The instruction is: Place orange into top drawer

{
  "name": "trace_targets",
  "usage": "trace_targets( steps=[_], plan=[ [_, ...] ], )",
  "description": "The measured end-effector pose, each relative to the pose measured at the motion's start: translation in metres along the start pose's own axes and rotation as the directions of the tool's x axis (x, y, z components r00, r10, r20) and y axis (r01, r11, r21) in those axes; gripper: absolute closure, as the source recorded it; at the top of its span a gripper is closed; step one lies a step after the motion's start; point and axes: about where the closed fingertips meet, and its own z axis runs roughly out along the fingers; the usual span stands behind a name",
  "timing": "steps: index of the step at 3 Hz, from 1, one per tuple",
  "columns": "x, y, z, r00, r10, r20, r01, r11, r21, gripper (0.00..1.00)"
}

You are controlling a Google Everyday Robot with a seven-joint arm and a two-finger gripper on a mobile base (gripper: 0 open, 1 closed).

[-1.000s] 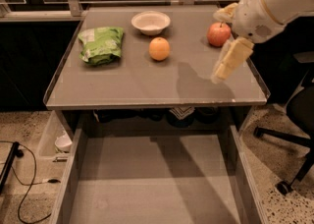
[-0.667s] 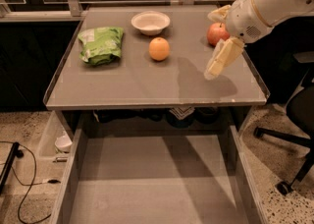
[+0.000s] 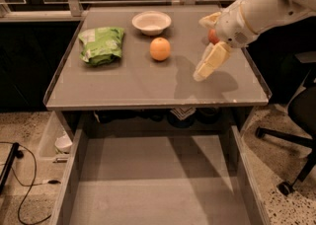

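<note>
The orange (image 3: 160,49) sits on the grey tabletop (image 3: 133,83), just in front of a white bowl. The top drawer (image 3: 158,189) is pulled out below the table's front edge, and its flat grey bottom is bare. My gripper (image 3: 200,49) hovers above the right part of the tabletop, a short way right of the orange and not touching it. Its cream fingers (image 3: 211,62) are spread apart and hold nothing. The white arm reaches in from the upper right.
A white bowl (image 3: 151,21) stands at the back centre. A green bag (image 3: 101,44) lies at the left. A red apple (image 3: 213,36) is partly hidden behind the gripper. An office chair (image 3: 296,115) stands at the right. A cable (image 3: 24,189) lies on the floor at the left.
The gripper has moved left across the tabletop toward the orange and now covers most of the apple. The orange and the drawer have not moved.
</note>
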Motion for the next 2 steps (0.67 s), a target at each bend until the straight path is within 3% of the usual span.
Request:
trace_targets(
  steps=[1,2],
  plan=[
    [-0.010,-0.012,0.038,0.994,0.050,0.096,-0.044,0.9974,-0.057,0.00],
    [-0.024,-0.025,0.063,0.978,0.089,0.191,-0.068,0.9911,-0.115,0.00]
  ],
)
